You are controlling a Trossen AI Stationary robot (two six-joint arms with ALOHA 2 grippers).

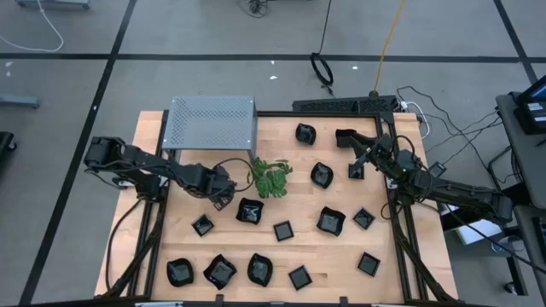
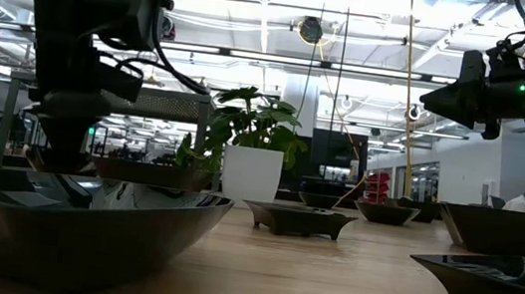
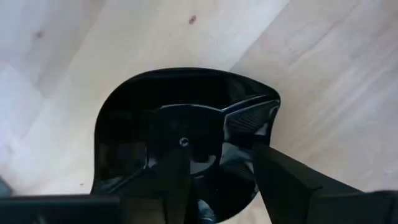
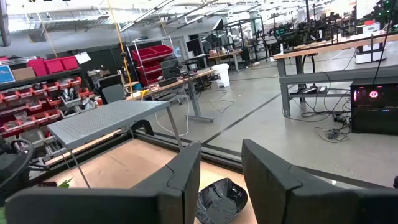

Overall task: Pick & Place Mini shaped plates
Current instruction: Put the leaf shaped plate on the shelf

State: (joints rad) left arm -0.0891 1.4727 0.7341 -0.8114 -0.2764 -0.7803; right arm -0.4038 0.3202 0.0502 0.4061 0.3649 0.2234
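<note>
Several small glossy black plates lie scattered on the wooden table (image 1: 290, 256). My left gripper (image 1: 224, 198) is down low at the table's middle left, open, over a rounded black plate (image 3: 180, 124) that rests flat on the wood. One finger is above the plate's hollow and the other is outside its rim (image 3: 249, 115). My right gripper (image 1: 357, 166) is raised near the far right, open and holding nothing (image 4: 221, 155). It points toward the grey box, and another black plate (image 4: 221, 199) lies on the table below and beyond its fingers. My left gripper comes at the rounded plate from above, with its fingers on either side of the rim (image 3: 249, 115). I cannot tell whether either finger touches the plate. The plate lies flat on the table.
A grey perforated metal box (image 1: 213, 122) stands at the far left of the table. A green leafy plant stands in a white pot right beside my left gripper. More black plates line the near edge (image 1: 220, 271) and the middle right (image 1: 331, 221). Cables run behind the far edge.
</note>
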